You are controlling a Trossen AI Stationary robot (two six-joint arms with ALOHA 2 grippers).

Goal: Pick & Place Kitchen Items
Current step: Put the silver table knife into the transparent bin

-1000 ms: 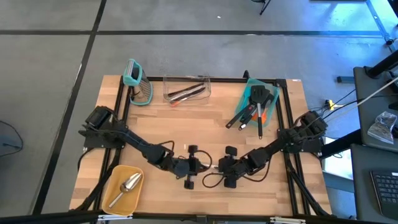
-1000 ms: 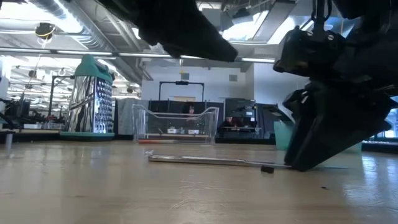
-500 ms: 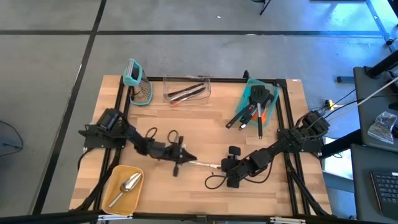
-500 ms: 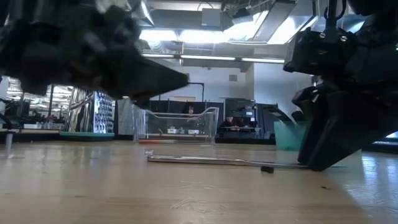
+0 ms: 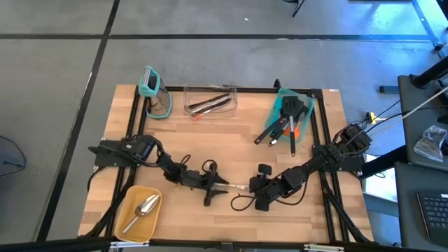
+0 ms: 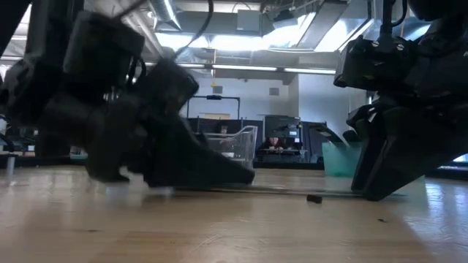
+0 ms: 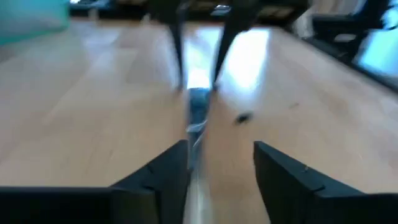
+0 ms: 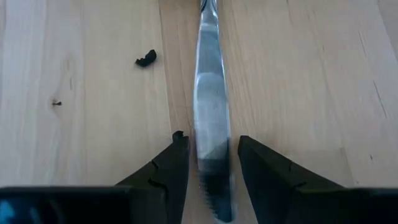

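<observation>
A thin metal knife [image 8: 211, 118] is lying flat on the bench [image 5: 231, 140] between the two arms. Its blade end is being bracketed, not gripped, by the partly open right pincer [image 8: 208, 171]. Its other end is being straddled by the parted left pincer [image 7: 217, 168].

Even overhead light is falling on the wooden table [image 5: 231, 147] in the high view, leaving only soft, short shadows under both arms. At table height, bright ceiling lights [image 6: 219, 40] are glaring behind the scene, so the left gripper [image 6: 183, 164] and right gripper [image 6: 395, 157] are showing as near-black silhouettes, the left one smeared. The left wrist view is blurring heavily all over, with a white glare patch on the wood [image 7: 249, 53]. The right wrist view is staying sharp, and the metal knife [image 8: 210, 106] is reflecting pale light along its blade.
</observation>
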